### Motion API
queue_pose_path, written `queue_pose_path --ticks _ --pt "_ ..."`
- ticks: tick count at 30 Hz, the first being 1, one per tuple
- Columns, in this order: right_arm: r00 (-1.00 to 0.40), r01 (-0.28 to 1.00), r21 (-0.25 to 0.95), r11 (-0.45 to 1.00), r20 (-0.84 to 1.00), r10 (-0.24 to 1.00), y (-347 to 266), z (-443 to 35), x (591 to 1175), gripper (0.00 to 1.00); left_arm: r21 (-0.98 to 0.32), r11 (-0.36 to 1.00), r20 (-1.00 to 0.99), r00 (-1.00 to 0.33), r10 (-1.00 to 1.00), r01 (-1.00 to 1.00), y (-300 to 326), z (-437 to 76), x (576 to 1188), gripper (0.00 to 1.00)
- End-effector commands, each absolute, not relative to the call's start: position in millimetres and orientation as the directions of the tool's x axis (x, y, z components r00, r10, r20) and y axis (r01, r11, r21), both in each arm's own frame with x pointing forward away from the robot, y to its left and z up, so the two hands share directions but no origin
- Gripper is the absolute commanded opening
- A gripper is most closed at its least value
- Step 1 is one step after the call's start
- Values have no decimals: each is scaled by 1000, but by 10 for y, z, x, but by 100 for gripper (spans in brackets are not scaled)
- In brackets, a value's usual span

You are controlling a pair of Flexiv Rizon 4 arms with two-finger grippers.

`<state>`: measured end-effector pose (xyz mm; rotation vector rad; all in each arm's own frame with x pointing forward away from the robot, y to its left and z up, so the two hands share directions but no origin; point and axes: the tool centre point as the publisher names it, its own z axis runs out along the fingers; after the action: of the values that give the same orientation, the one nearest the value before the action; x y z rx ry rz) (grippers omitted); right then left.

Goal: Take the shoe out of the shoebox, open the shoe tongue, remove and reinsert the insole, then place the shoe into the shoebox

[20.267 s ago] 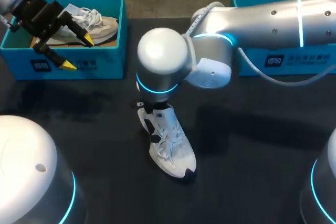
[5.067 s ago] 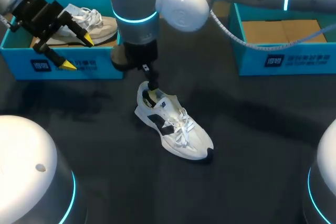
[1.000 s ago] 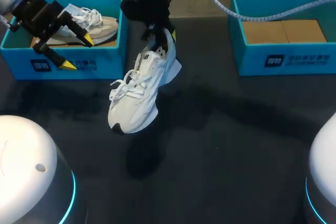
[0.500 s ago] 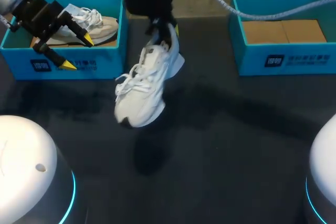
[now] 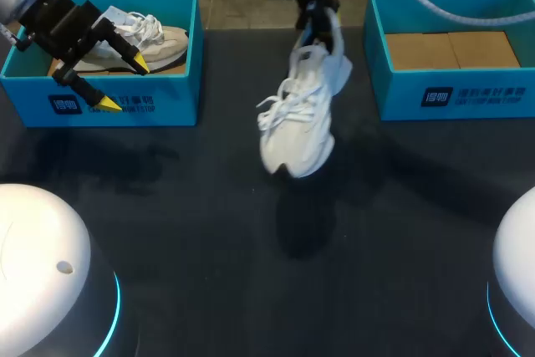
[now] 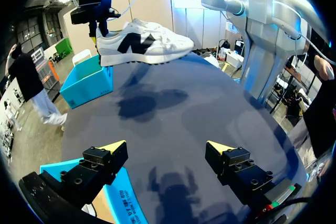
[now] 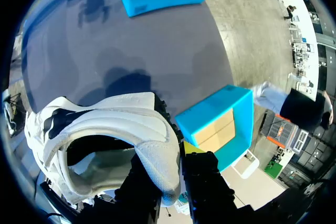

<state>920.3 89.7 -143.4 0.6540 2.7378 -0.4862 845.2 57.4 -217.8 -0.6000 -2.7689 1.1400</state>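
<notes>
Now the right claw [image 7: 169, 174], clamped on the white lace-up sneaker [image 5: 299, 114] at the heel, has swung it rightward toward the upper-right teal cardboard shoebox [image 5: 451, 96]; boxing looks next.

White domed arm joints [image 5: 38, 265] at seven and five o'clock bore cyan rings, black left gripper [image 5: 123, 83] had yellow pointed tips [image 5: 109, 104], white ribbed cable [image 5: 439, 16] at one o'clock.

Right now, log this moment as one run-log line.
right gripper: shut on white sneaker, at heel | sneaker: airborne, between shoeboxes | right shoebox: no shoe | left gripper: open, by left shoebox
</notes>
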Motion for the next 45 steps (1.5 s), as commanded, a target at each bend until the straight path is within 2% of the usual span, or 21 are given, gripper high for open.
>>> queue_pose_path --ticks 1,6,14,15,35,45 --pt "-864 449 -185 874 -337 373 596 -1390 9289 0 -691 646 -65 -918 390 323 576 -2176 8458 100" --pt "-869 434 -171 885 -337 361 299 -1296 9432 0 -691 646 -65 -918 390 323 576 -2176 8458 100" --pt "-844 483 -151 862 -342 413 -25 -1134 9580 0 -691 646 -65 -918 390 323 576 -2176 8458 100" --pt "-825 519 -139 843 -340 452 -47 -1123 9590 0 -691 646 -65 -918 390 323 576 -2176 8458 100" --pt "-825 519 -139 843 -340 452 -47 -1123 9590 0 -691 646 -65 -918 390 323 576 -2176 8458 100" --pt "-863 419 -144 896 -369 344 -670 -1148 9829 0 -691 646 -65 -918 390 323 576 -2176 8458 100"
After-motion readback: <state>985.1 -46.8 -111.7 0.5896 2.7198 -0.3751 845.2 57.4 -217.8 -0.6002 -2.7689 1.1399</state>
